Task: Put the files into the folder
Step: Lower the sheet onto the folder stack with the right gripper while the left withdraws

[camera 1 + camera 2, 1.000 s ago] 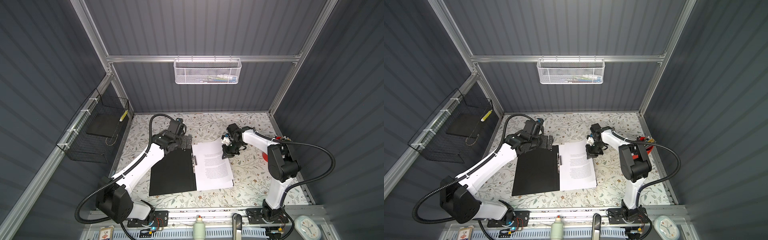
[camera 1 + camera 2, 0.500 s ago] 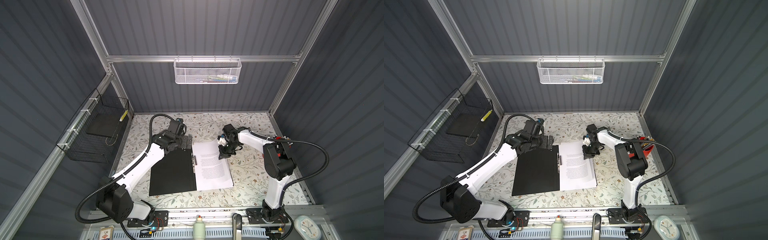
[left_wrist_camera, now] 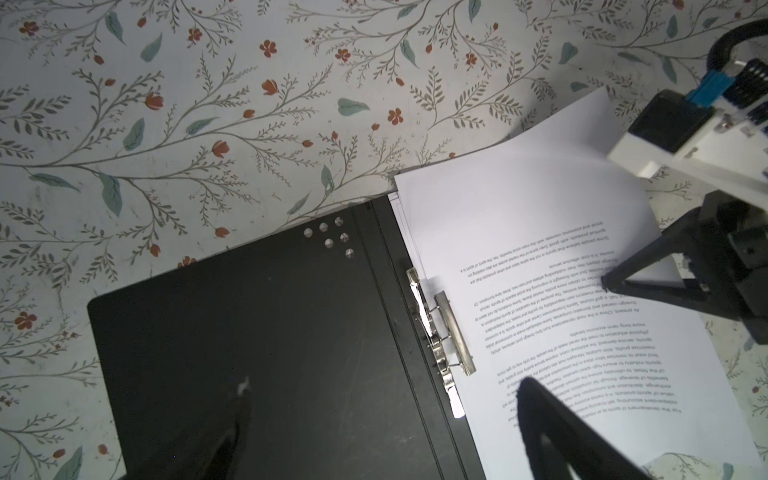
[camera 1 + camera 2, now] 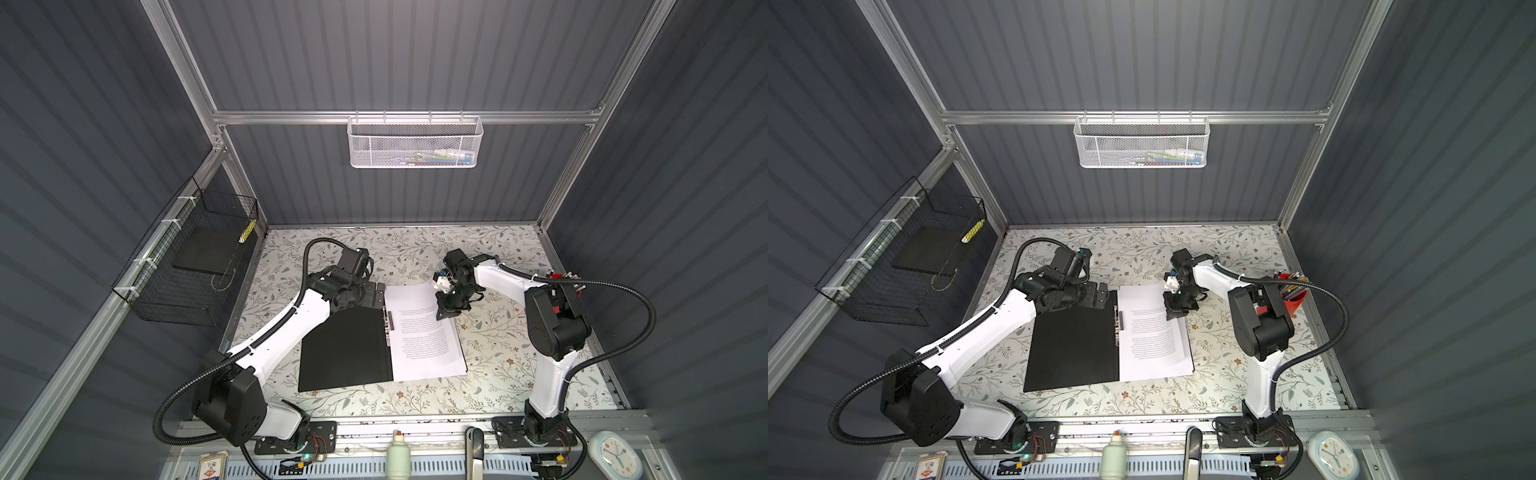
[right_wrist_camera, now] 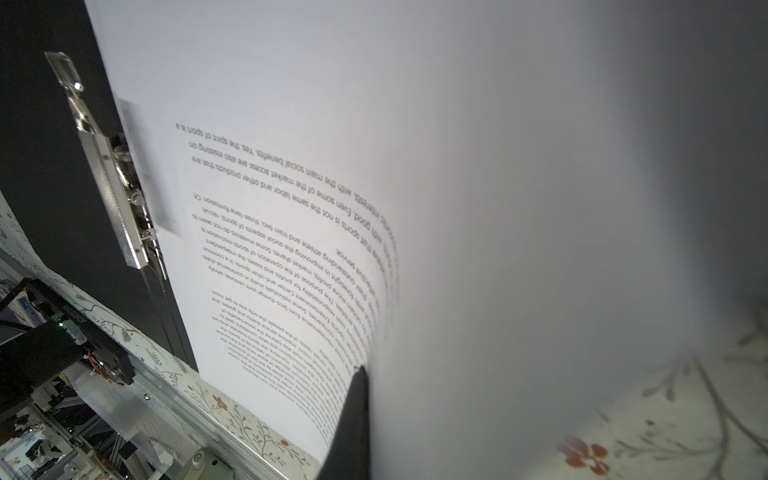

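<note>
Open with its black inside up on the floral desk (image 4: 503, 386), the folder (image 4: 345, 353) carries the files (image 4: 428, 353) on its right half. Their inner edge lies under the bar of the metal spine clip (image 4: 389, 328). Over the last second the right claw (image 4: 446, 311) has shifted only a little towards the spine, still near the stack's far right corner. The top sheet now bows up along that edge, its far corner lifted, and in the right wrist view the paper rises in a curve beside one black finger (image 5: 353, 415). The claw is closed, apparently pinching that sheet's edge, though the paper hides the pinch itself. The shift suggests the sheets are being drawn home under the clip, so the task looks well advanced but the papers are not yet clamped. The right arm reaches in from the right, wrist turned down over the page. Farther back, the left claw (image 4: 372, 296) has sunk a little. It hangs wide open and empty above the folder's far edge, with the left arm stretched forward.
</note>
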